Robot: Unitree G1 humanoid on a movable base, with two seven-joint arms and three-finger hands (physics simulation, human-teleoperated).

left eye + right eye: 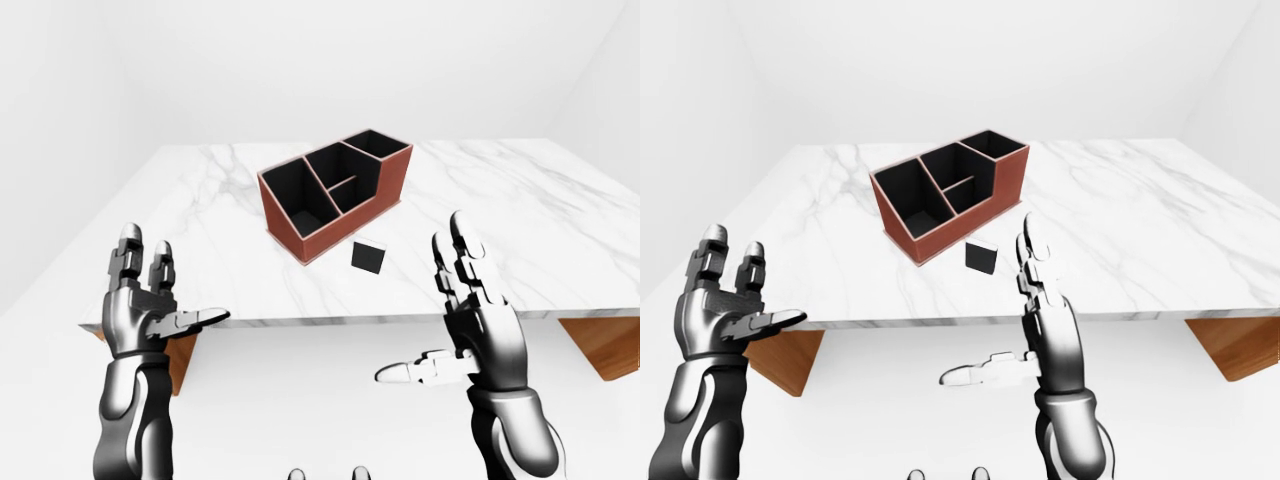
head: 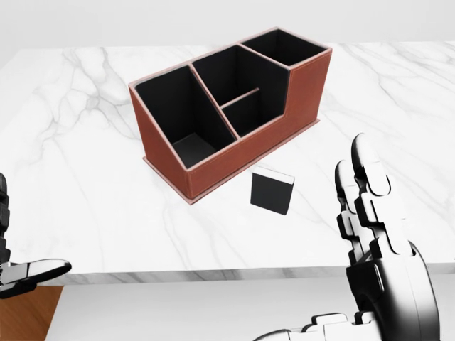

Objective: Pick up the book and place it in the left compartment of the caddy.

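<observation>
Our left hand (image 1: 150, 315), fingers spread, empty, short of table (image 1: 200, 200). Caddy (image 2: 227, 106) mid-table; book (image 2: 271, 191) upright just beside it. We judge book light, rigid; grip covers. Right hand (image 2: 380, 263) open too.

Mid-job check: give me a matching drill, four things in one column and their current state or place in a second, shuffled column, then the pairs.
Things
1. book
2. caddy
3. right hand
4. left compartment

States
A. reddish-brown outside, black inside
B. standing on the marble table, just beside the caddy's near wall
C. open, fingers up, holding nothing
D. holds nothing that shows

Pairs: 1-B, 2-A, 3-C, 4-D
</observation>
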